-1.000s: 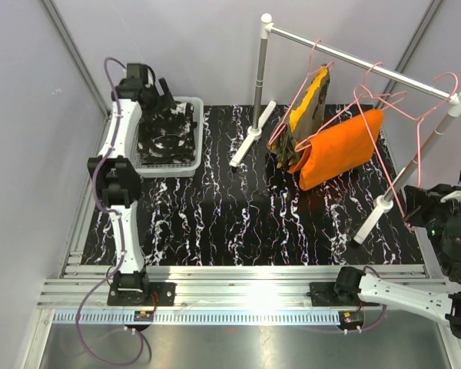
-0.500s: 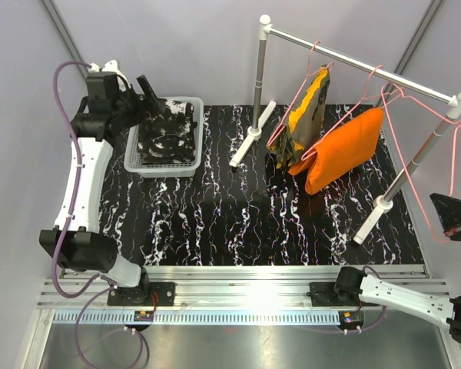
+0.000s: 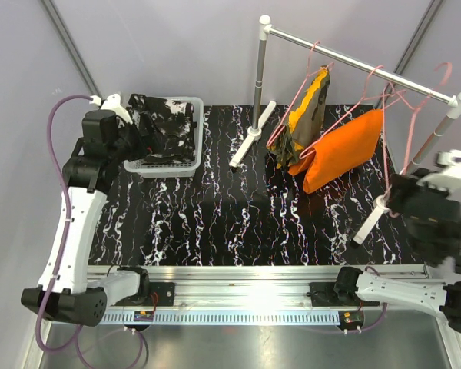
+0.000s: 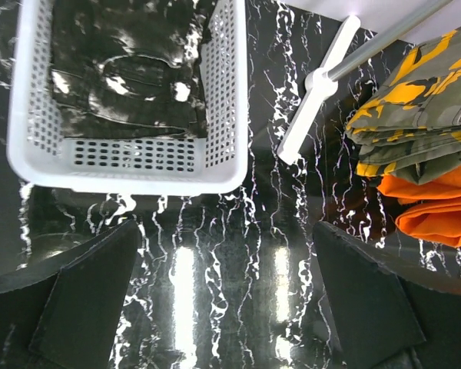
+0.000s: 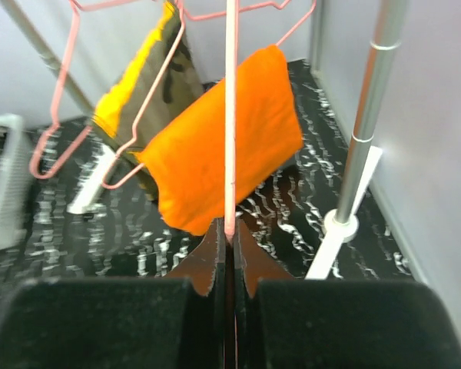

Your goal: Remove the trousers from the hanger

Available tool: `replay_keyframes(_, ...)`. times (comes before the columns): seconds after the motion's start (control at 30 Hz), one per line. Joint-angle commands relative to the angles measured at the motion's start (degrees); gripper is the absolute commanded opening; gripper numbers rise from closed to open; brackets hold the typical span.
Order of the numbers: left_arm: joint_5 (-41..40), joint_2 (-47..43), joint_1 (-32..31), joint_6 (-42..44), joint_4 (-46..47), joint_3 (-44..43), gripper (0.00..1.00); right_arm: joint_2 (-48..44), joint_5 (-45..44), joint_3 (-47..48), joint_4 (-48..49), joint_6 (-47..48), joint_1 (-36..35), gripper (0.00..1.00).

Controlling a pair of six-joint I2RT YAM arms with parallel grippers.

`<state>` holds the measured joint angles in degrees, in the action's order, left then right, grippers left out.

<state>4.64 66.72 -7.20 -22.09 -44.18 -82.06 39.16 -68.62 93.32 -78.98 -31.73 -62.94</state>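
Right wrist view is showing the right gripper pinching its fingers tight on the thin bar of a pink hanger. Beyond it, in the upper middle of the frame, the plain orange trousers and the camouflage trousers are hanging on pink hangers of their own. In the left wrist view the left gripper is gaping wide, holding nothing, hovering high beside the white basket. The black speckled trousers are lying inside it, upper left.
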Motion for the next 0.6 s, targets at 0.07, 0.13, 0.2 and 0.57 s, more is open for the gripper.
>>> replay_keyframes(0.07,-0.34,-2.91,-0.01,3.28,-0.37,1.2,0.99,8.81,-12.4,-5.33,-11.81,-6.85,0.01,0.0)
replay_keyframes(0.13,0.19,-3.96,-0.01,3.72,-0.29,1.64,0.99,10.06,-14.96,-7.44,-10.68,-8.87,0.27,0.0)
replay_keyframes(0.2,0.54,-4.58,-0.01,4.07,-0.64,1.9,0.99,10.59,-16.18,-10.59,-4.73,-4.88,2.11,0.0)
replay_keyframes(0.57,2.74,-9.32,-0.01,5.65,-0.46,4.28,0.99,9.44,4.09,-26.96,37.31,20.56,33.74,0.0)
